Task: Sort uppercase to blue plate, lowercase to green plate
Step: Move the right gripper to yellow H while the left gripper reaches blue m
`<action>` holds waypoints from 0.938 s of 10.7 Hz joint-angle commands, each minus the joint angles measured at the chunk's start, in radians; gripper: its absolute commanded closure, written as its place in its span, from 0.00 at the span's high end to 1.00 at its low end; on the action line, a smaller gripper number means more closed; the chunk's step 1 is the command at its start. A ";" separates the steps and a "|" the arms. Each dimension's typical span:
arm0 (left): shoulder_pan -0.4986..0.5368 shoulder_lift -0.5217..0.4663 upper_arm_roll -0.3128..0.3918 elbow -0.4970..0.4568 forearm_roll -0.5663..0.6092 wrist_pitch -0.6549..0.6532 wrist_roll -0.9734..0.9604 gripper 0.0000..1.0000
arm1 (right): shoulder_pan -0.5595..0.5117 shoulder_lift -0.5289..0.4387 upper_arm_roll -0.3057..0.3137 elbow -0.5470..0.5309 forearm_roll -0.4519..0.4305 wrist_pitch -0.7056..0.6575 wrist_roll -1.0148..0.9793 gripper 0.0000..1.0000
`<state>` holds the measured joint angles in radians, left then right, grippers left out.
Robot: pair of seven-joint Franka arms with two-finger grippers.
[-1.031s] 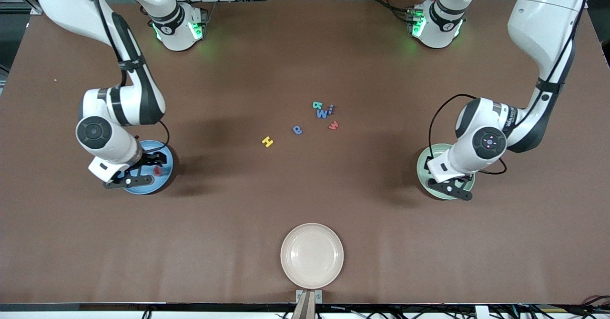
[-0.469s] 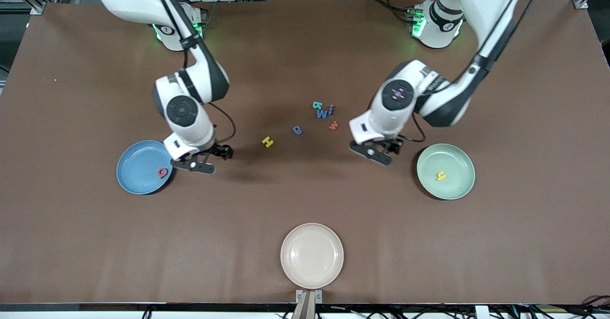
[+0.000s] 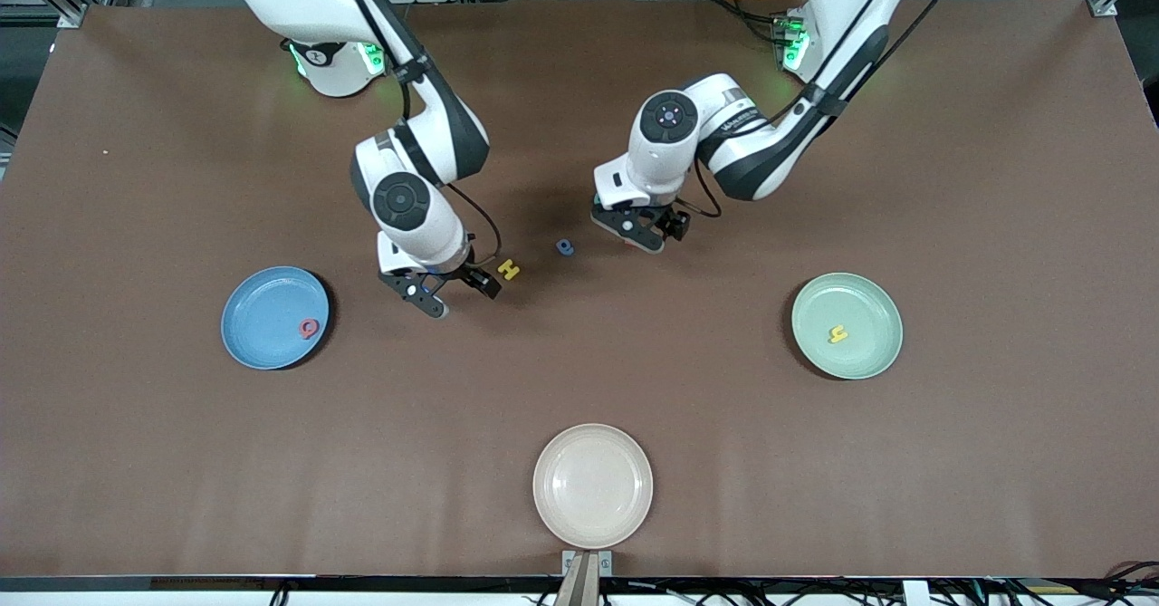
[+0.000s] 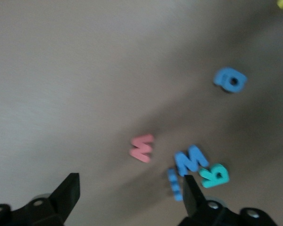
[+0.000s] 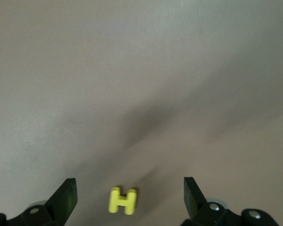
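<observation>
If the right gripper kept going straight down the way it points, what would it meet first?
Probably the yellow H: it lies between the open fingers of the right gripper in that wrist view. Depth is unclear, so it might touch bare table just beside the H instead.

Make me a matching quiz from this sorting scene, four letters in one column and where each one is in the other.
Letters:
1. red Q
2. yellow h
3. yellow H
4. blue e

Places:
A. on the table beside the right claw
B. in the green plate
C. on the table between the two claws
D. in the blue plate

Pairs: 1-D, 2-B, 3-A, 4-C
</observation>
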<state>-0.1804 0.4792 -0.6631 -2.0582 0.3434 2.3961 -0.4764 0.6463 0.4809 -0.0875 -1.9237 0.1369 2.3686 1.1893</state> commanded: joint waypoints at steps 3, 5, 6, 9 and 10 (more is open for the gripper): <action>-0.027 0.016 0.000 -0.023 0.014 0.049 -0.027 0.78 | 0.082 0.131 -0.006 0.051 0.007 0.112 0.228 1.00; -0.047 0.025 0.003 -0.023 0.019 0.051 -0.050 0.77 | 0.101 0.146 -0.006 0.049 0.003 0.127 0.216 1.00; -0.048 0.039 0.004 -0.020 0.019 0.054 -0.069 0.74 | 0.107 0.145 -0.006 0.045 0.001 0.127 0.205 1.00; -0.048 0.061 0.004 -0.019 0.019 0.055 -0.131 0.67 | 0.116 0.134 -0.005 0.023 -0.040 0.127 0.174 1.00; -0.047 0.067 0.005 -0.020 0.019 0.055 -0.136 0.65 | 0.121 0.133 -0.005 0.017 -0.055 0.127 0.176 1.00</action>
<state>-0.2221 0.5365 -0.6623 -2.0773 0.3440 2.4356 -0.5738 0.7576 0.6209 -0.0866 -1.8958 0.1082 2.4973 1.3735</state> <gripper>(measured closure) 0.326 0.000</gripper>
